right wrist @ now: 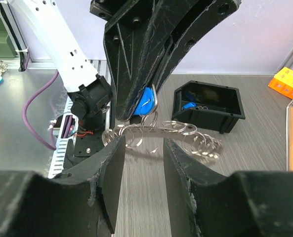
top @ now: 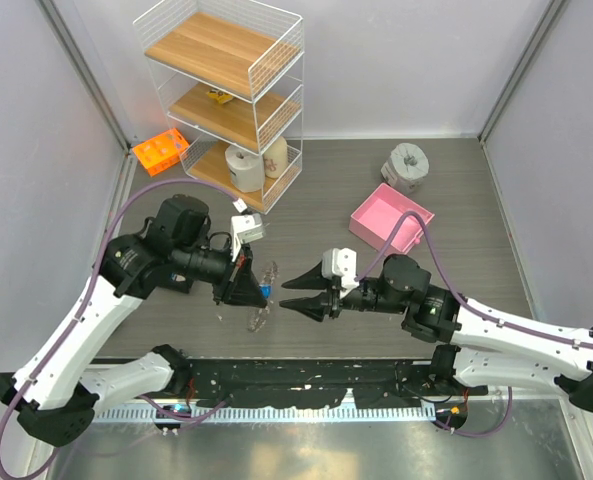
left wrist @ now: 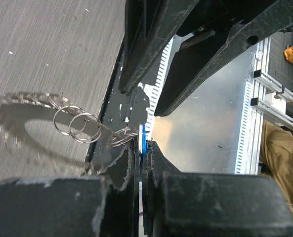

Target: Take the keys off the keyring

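Note:
My left gripper (top: 248, 285) is shut on the blue-headed key (top: 264, 291) and holds it above the table. The keyring (top: 257, 318) hangs from that key, and its lower part is well above the table. In the left wrist view the blue key (left wrist: 143, 140) is edge-on between the shut pads, and the keyring (left wrist: 35, 129) with small split rings and saw-tooth silver keys (left wrist: 22, 97) trails left. My right gripper (top: 288, 294) is open and empty, just right of the keyring. In the right wrist view the keyring (right wrist: 156, 130) lies just beyond its open fingertips (right wrist: 117, 148), under the blue key (right wrist: 147, 101). I see no yellow-headed key.
A black tray (right wrist: 210, 107) holding a small blue item sits left of the keyring. A pink tray (top: 391, 218) and a grey roll (top: 408, 165) are at the back right. A wire shelf (top: 226, 90) and an orange rack (top: 161, 150) stand at the back left.

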Motion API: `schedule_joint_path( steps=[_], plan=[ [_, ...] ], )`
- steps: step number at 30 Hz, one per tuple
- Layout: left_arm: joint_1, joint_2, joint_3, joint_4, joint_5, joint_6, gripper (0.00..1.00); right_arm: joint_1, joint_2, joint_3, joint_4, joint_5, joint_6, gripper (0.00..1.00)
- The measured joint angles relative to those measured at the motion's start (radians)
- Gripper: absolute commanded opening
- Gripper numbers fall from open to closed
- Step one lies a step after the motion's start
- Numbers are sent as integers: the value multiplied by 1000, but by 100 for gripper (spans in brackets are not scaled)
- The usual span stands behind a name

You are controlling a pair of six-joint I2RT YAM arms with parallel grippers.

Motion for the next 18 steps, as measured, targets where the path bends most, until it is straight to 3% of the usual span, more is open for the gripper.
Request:
schedule_joint_path(
  steps=[11, 18],
  plan=[
    [-22, -13, 19, 2, -7, -25, 0, 14, 43, 25, 29, -16, -4, 42],
    [-32, -32, 39, -5, -6, -13, 0, 14, -23, 23, 19, -42, -37, 42]
  ],
)
